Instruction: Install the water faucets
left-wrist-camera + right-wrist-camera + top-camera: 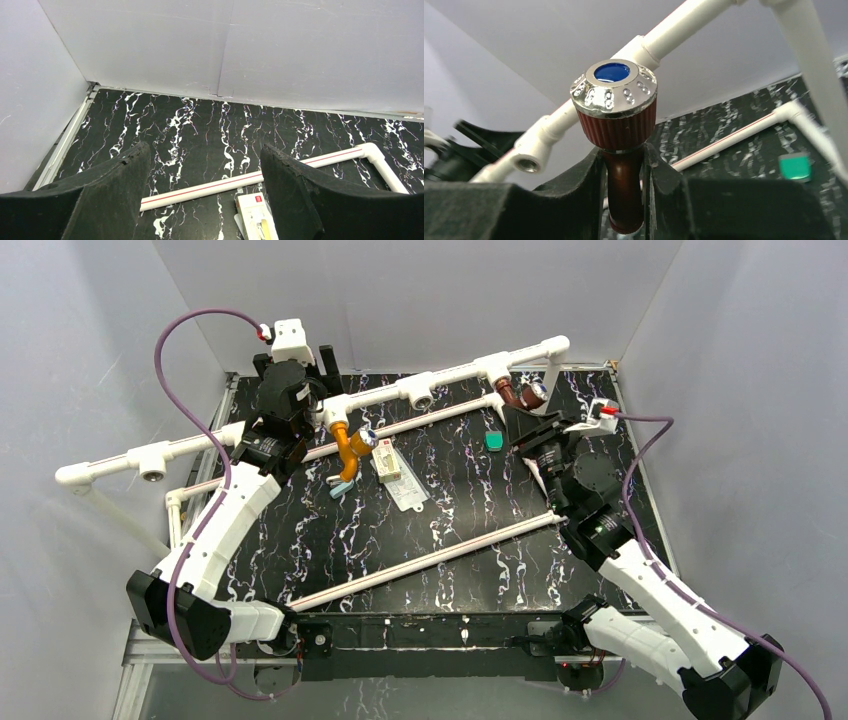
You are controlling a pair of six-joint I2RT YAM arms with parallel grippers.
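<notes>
The right gripper (624, 167) was clamped on the brown tap (616, 127). I'd say its thread was already in the tee (649, 50) and being turned in. The left gripper (202, 160) gaped empty.

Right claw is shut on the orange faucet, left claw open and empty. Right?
Wrong colour: the right claw is shut on the reddish-brown faucet, as the right wrist view shows. The orange faucet is over by the white pipe. The left claw is open and empty, yes.
</notes>
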